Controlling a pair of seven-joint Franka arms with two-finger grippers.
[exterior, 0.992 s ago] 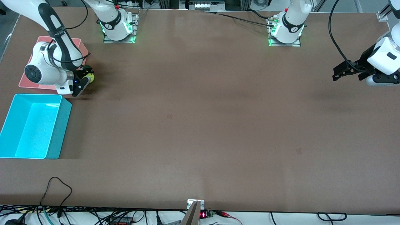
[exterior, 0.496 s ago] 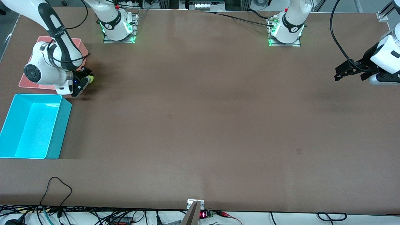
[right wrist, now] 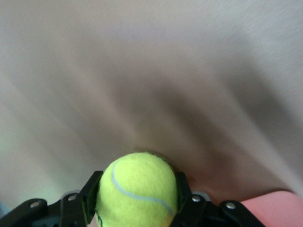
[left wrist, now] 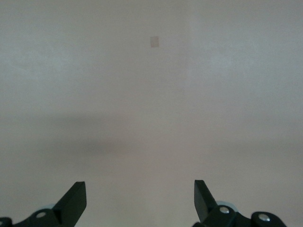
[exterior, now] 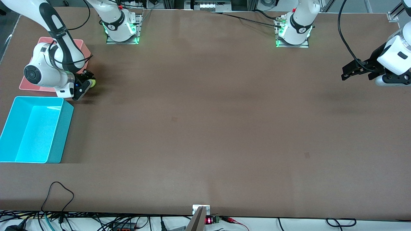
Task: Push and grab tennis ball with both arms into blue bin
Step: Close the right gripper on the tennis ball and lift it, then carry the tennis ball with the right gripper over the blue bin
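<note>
- I see the right arm's black two-finger gripper in the upper left of the front view, clamped on the small fuzzy yellow-green tennis ball.
- Right wrist view confirms: ball sits squeezed between the two black fingers, its pale seam line facing the camera; brown table surface fills most of the rest of that frame.
- Ball and gripper lie just beside the flat pink rectangular bin, at its corner toward the table's middle. I cannot tell whether the ball touches the table.
- The bright cyan-blue rectangular open-top plastic bin stands at the left edge of the front view, lower in frame than the pink one. Nothing lies in it that I can see.
- The left arm's black gripper hangs at the right edge of the front view over bare brown table, waiting.
- Left wrist view: its fingertips stand wide apart, nothing between them.
</note>
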